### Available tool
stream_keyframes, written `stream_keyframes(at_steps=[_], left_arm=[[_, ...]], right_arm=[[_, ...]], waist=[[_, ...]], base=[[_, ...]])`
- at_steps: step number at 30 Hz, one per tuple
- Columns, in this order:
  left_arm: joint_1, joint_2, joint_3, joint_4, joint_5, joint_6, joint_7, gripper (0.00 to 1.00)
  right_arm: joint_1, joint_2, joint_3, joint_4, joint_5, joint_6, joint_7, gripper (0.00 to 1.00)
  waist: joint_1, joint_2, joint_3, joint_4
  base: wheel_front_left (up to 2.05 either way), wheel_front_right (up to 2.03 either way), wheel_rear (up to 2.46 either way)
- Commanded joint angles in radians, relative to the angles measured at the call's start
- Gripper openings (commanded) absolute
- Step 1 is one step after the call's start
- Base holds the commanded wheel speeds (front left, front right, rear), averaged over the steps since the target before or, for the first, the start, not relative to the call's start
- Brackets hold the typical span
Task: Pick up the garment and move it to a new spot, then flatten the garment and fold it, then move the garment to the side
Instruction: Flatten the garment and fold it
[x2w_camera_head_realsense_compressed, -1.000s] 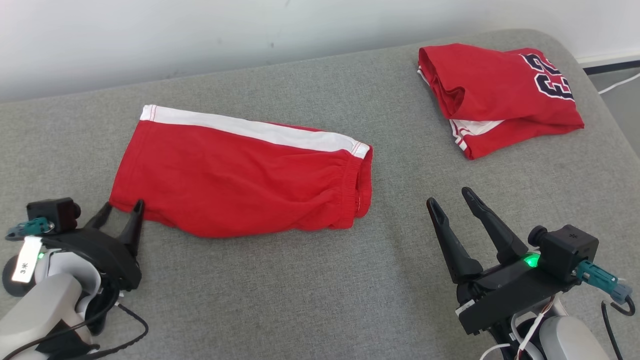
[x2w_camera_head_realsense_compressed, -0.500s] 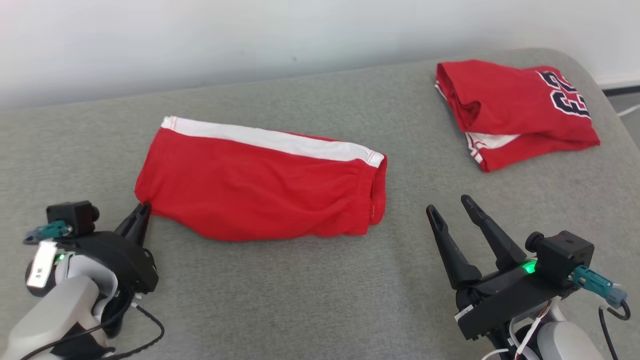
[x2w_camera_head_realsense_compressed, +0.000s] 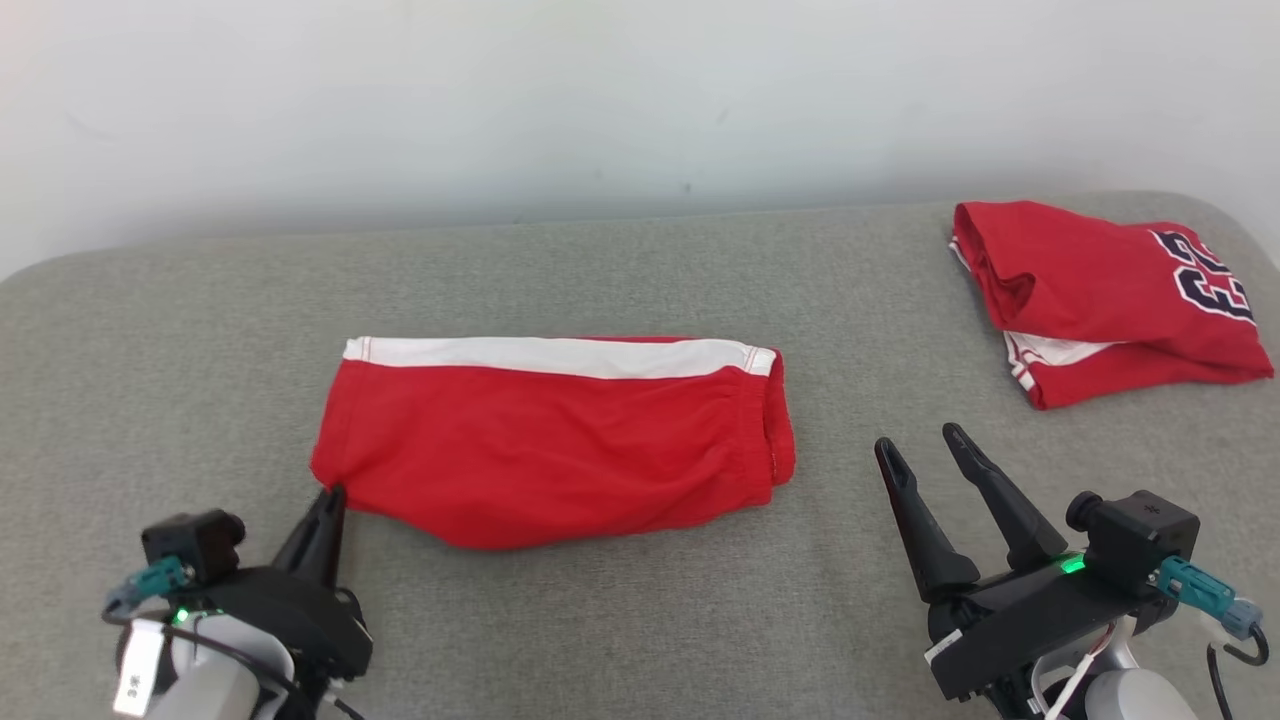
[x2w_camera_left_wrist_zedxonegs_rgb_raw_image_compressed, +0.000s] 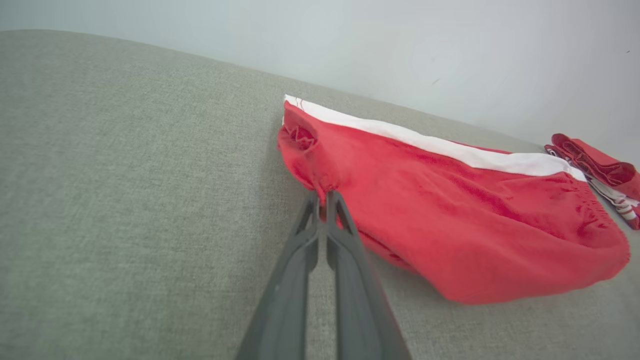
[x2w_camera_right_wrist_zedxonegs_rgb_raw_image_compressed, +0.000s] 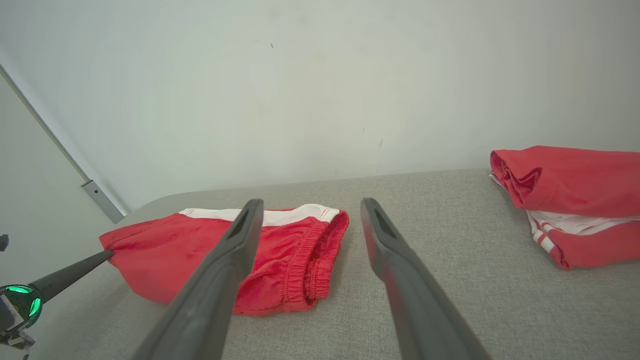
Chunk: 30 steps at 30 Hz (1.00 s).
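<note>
A: Where's the garment rn?

B: Red shorts (x2w_camera_head_realsense_compressed: 560, 440), lying mid grey upholstered surface (x2w_camera_head_realsense_compressed: 640, 620). White stripe runs along the far edge, elastic waistband end to the right.

A: Pincers?

B: Left pincer (x2w_camera_head_realsense_compressed: 325, 500) is clamped tight on the near-left hem corner; the cloth bunches right at the tips in the left wrist view. Right pincer (x2w_camera_head_realsense_compressed: 920, 438) is spread wide w/ nothing in it, near the waistband end but apart from the cloth.

A: Why grab the corner?

B: Prob. bc a corner gives a clean edge to lift or drag by, w/o scooping up the whole pile. My guess: the right one waits open to take the waistband side, so both ends go up together.

A: And the other red thing?

B: Folded jersey (x2w_camera_head_realsense_compressed: 1110, 290), far right, well apart. Looks parked out of the way, imo.

A: Any text?

B: Navy numerals (x2w_camera_head_realsense_compressed: 1215, 285) w/ white edging on the jersey, sideways and partly tucked under. Looks like a 2 and a 3, not 100% sure. No brand visible on the shorts.
</note>
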Motion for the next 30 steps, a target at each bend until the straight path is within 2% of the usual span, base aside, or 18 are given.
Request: stream_keyframes(at_steps=[1, 7, 18, 21, 22, 23, 24, 25, 30], left_arm=[[0.025, -0.007, 0.012, -0.005, 0.012, -0.004, -0.006, 0.0], [0.116, -0.064, 0.062, -0.004, 0.068, -0.016, -0.006, 0.0], [0.175, -0.101, 0.117, 0.006, 0.125, -0.038, -0.006, 0.0], [0.184, -0.105, 0.138, 0.007, 0.15, -0.026, -0.006, 0.0], [0.186, -0.107, 0.145, 0.005, 0.161, -0.02, -0.006, 0.12], [0.19, -0.107, 0.152, 0.001, 0.176, -0.012, -0.006, 0.36], [0.191, -0.108, 0.163, -0.011, 0.19, -0.002, -0.006, 0.77], [0.196, -0.11, 0.178, -0.025, 0.198, 0.007, -0.006, 1.0], [0.243, -0.115, 0.273, -0.151, 0.299, 0.057, -0.006, 1.0]], right_arm=[[0.01, -0.002, -0.003, -0.002, 0.007, -0.001, 0.002, 1.0], [0.034, 0.004, -0.008, 0.002, 0.012, -0.001, 0.016, 1.0], [0.068, 0.012, -0.013, 0.013, 0.014, -0.001, 0.041, 1.0], [0.077, 0.015, -0.016, 0.016, 0.011, -0.002, 0.041, 1.0], [0.079, 0.017, -0.017, 0.015, 0.01, -0.002, 0.041, 1.0], [0.081, 0.019, -0.018, 0.015, 0.007, -0.002, 0.041, 1.0], [0.083, 0.019, -0.018, 0.014, 0.005, -0.002, 0.04, 1.0], [0.083, 0.02, -0.021, 0.013, 0.001, -0.002, 0.038, 1.0], [0.083, 0.021, -0.037, 0.012, -0.025, -0.002, 0.012, 1.0]], waist=[[0.0001, 0.0001, -0.015, 0.019], [0.0001, 0.0001, -0.057, 0.063], [0.0001, 0.0001, -0.084, 0.071], [0.0001, 0.0001, -0.088, 0.068], [0.0001, 0.0001, -0.089, 0.066], [0.0001, 0.0001, -0.089, 0.064], [0.0001, 0.0001, -0.089, 0.063], [0.0001, 0.0001, -0.088, 0.062], [0.0001, 0.0001, -0.089, 0.063]], base=[[0.0, 0.0, 0.0], [0.0, 0.0, 0.0], [0.0, 0.0, 0.0], [0.0, 0.0, 0.0], [0.0, 0.0, 0.0], [0.0, 0.0, 0.0], [0.0, 0.0, 0.0], [0.0, 0.0, 0.0], [0.0, 0.0, 0.0]])
